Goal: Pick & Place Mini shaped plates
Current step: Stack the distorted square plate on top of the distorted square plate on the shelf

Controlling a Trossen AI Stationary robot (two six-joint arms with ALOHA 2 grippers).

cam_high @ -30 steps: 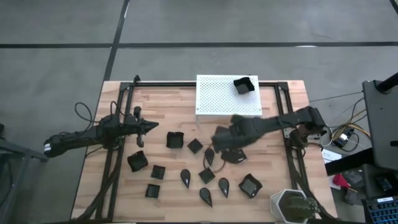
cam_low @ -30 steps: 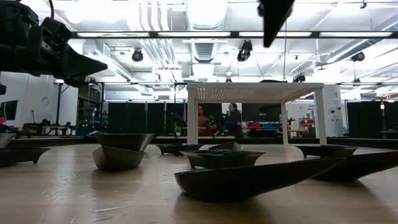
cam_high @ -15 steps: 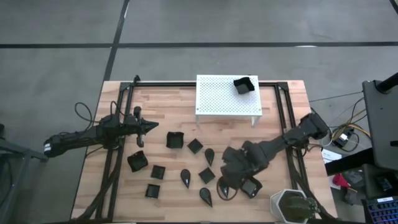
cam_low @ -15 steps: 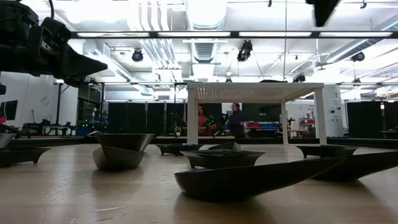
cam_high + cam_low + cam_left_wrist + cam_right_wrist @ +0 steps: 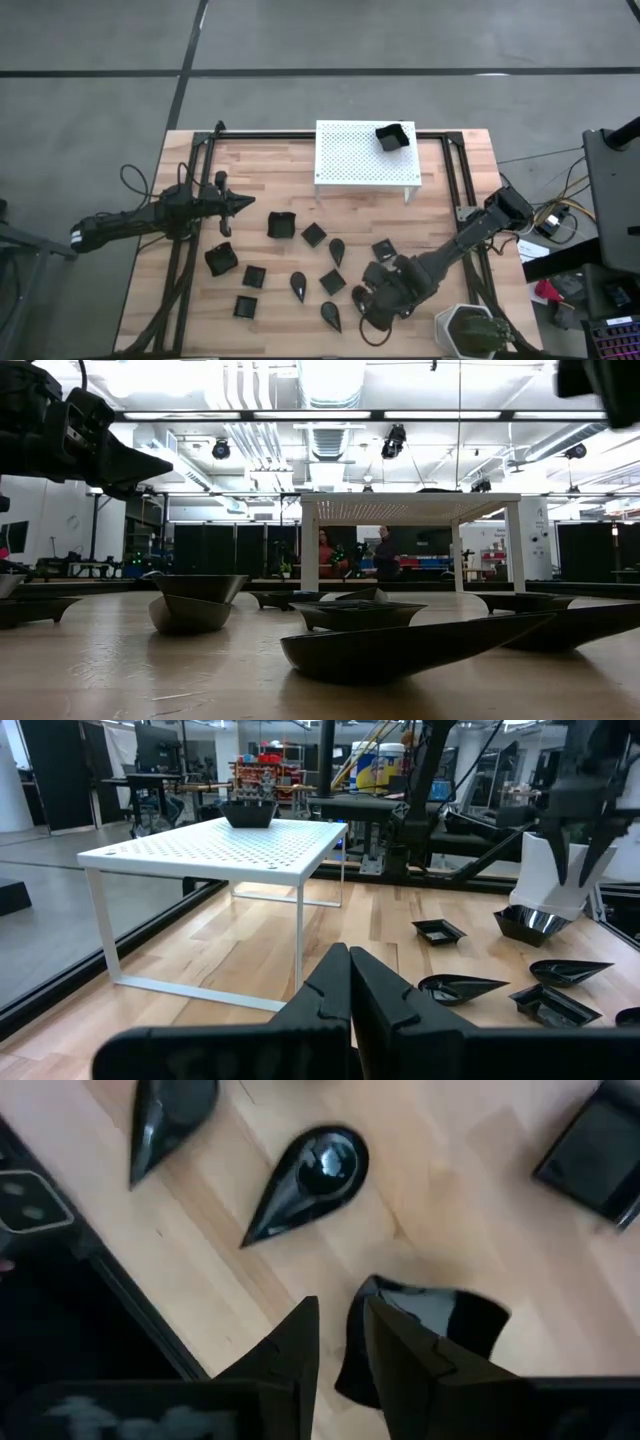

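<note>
Small glossy black plates [image 5: 300, 250] are crowding the wooden table's [image 5: 440, 205] middle, leaving open board along its right side. The white perforated metal stand [image 5: 355, 160] is blocking the far edge, and a white plant pot [image 5: 468, 330] is seemingly crowding the near right corner.
</note>
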